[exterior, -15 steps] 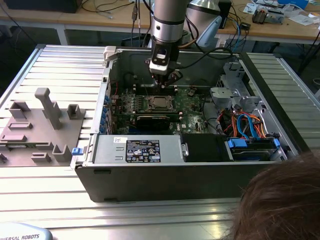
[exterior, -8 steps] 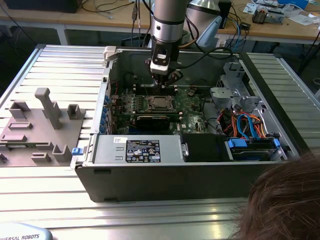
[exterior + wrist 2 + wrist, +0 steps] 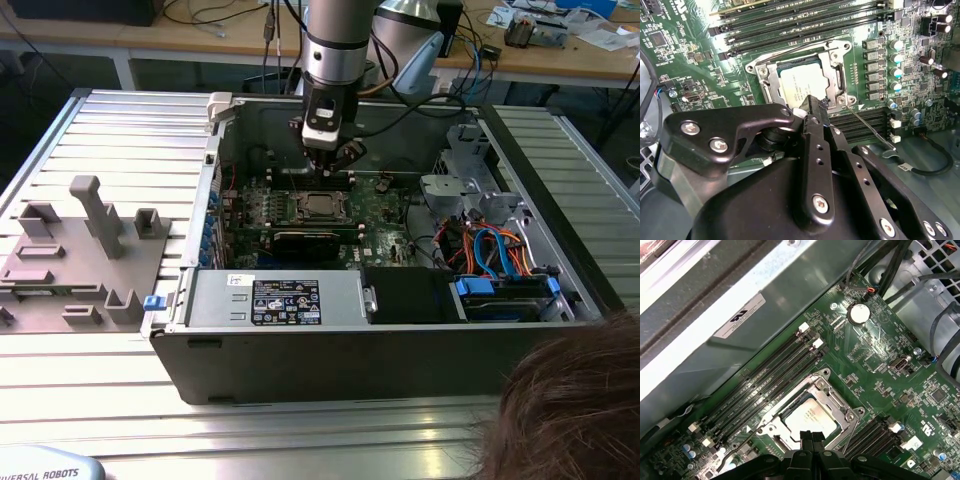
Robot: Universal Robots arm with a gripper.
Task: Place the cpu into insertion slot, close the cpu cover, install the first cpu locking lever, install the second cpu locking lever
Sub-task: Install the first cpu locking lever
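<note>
**Closed fingers over the seated cpu**

Exterior view: the black gripper (image 3: 330, 152) hangs inside the open grey metal computer case (image 3: 250, 350), above the green circuit board (image 3: 385, 215). The small square silver-grey cpu (image 3: 322, 207) lies mid-board.

Second wrist view: the gripper (image 3: 812, 105) has its fingers pressed together, gripping nothing. Its tips are at the edge of the thin silvery cpu cover (image 3: 837, 75). The cover lies flat around the cpu (image 3: 802, 82) in the silver-rimmed insertion slot (image 3: 758, 67). A thin wire lever (image 3: 870, 129) juts from one corner.

First wrist view: the gripper (image 3: 807, 437) sits over the cover's edge, beside the cpu (image 3: 810, 417).

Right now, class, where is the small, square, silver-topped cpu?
In the exterior view the small square silver-topped cpu sits in the silver-rimmed socket in the middle of the green circuit board, just beneath the gripper.
</note>
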